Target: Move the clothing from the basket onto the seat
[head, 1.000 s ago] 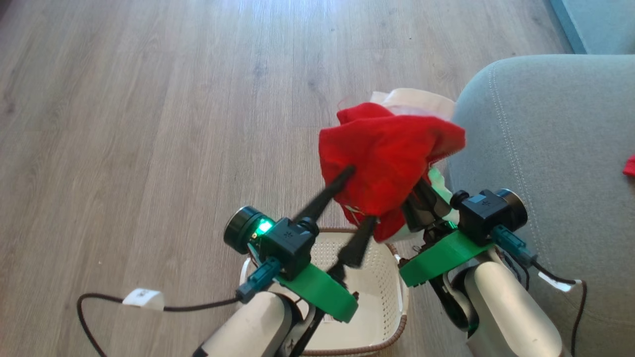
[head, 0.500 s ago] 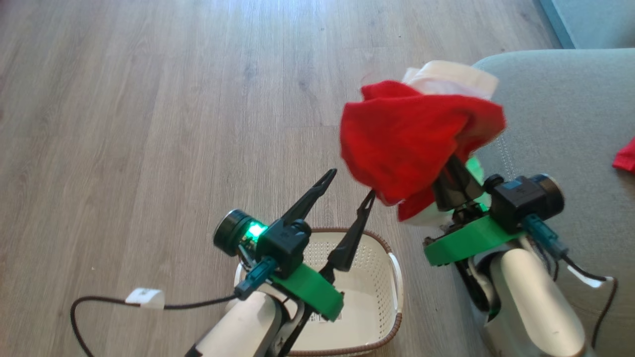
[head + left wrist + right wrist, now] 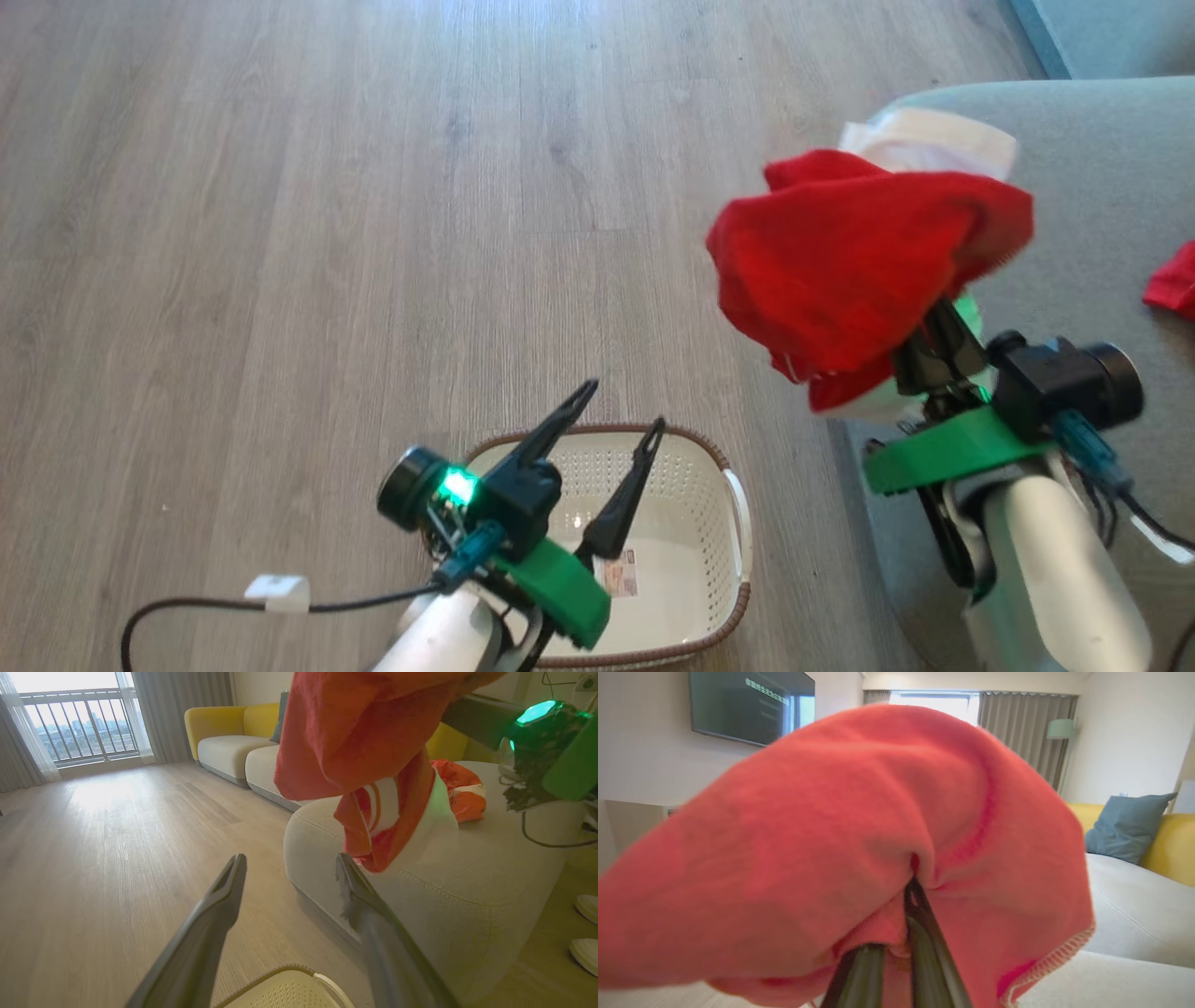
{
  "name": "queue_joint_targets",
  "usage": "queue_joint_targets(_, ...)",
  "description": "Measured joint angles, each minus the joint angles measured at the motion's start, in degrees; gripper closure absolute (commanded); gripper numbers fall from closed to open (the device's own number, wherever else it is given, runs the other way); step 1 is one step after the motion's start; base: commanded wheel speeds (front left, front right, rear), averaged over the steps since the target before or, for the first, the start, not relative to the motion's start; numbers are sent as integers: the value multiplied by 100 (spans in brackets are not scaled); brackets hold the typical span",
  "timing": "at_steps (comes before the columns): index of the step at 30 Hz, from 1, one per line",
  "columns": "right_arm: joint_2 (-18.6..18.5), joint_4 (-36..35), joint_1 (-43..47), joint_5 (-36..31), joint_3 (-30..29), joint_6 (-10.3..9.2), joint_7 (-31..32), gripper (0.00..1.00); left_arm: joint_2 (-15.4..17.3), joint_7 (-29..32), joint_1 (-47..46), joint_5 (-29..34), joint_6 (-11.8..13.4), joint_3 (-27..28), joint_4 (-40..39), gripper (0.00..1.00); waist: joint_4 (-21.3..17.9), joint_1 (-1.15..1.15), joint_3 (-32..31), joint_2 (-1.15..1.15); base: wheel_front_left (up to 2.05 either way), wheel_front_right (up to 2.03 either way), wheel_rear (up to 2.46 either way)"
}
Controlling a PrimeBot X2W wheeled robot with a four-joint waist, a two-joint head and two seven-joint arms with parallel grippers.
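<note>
Your right end effector (image 3: 911,896) is clamped on a red garment (image 3: 868,261), held up at the edge of the grey seat (image 3: 1092,168). Your left end effector (image 3: 624,403) stands spread apart above the cream basket (image 3: 719,560). A second red garment (image 3: 1172,287) lies on the seat.

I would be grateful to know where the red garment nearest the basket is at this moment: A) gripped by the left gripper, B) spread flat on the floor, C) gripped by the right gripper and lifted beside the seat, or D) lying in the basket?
C: the right gripper is shut on the red garment, which hangs in the air at the grey seat edge, while the left gripper is open over the basket.
</note>
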Motion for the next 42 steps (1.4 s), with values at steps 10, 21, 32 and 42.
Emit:
queue_joint_targets(10,2,45,404,24,-699,0,0,100,3,0,353,259,-305,110,357,0,-68,0,20,0,0,0,0)
queue_joint_targets(21,41,162,661,83,-1026,0,0,100,0,1,598,355,-443,348,478,0,-132,0,34,0,0,0,0)
queue_joint_targets(32,74,185,646,86,-1061,0,0,100,-1,1,593,337,-442,439,441,0,-157,0,124,0,0,0,0)
queue_joint_targets(42,83,135,625,86,-1114,0,0,100,-1,1,586,286,-439,422,413,0,-387,0,206,0,0,0,0)
